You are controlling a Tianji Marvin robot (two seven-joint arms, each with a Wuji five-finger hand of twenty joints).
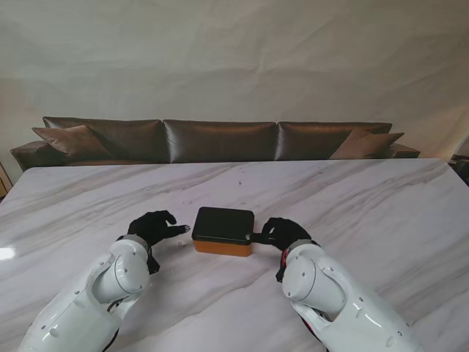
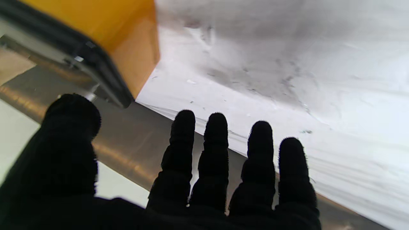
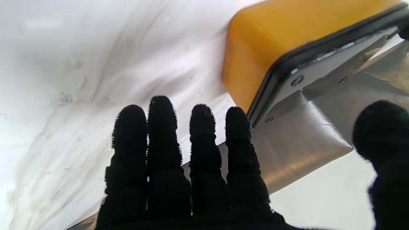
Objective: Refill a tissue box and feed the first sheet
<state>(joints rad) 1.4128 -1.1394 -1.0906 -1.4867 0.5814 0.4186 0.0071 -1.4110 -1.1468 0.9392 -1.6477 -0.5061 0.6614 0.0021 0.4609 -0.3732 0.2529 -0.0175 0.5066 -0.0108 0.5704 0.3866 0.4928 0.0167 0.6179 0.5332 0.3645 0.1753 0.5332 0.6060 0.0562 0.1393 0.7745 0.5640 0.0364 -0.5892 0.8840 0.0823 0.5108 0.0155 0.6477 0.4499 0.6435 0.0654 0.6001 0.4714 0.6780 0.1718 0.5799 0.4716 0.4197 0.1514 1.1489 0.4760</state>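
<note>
An orange tissue box (image 1: 223, 246) with a black lid (image 1: 224, 224) lies flat on the marble table (image 1: 352, 198), between my two black-gloved hands. My left hand (image 1: 152, 228) hovers open just left of the box, thumb pointing toward it, a small gap between. My right hand (image 1: 278, 232) sits at the box's right end, fingers apart; whether it touches the lid edge I cannot tell. The left wrist view shows the orange box (image 2: 96, 35) past spread fingers (image 2: 215, 150). In the right wrist view the box (image 3: 287, 35) lies beyond the fingers (image 3: 159, 134). No loose tissues are visible.
A dark brown sofa (image 1: 220, 139) with cushions runs behind the table's far edge. A pale wall or curtain (image 1: 234, 59) rises behind it. Both white forearms (image 1: 95, 293) come up from the near corners.
</note>
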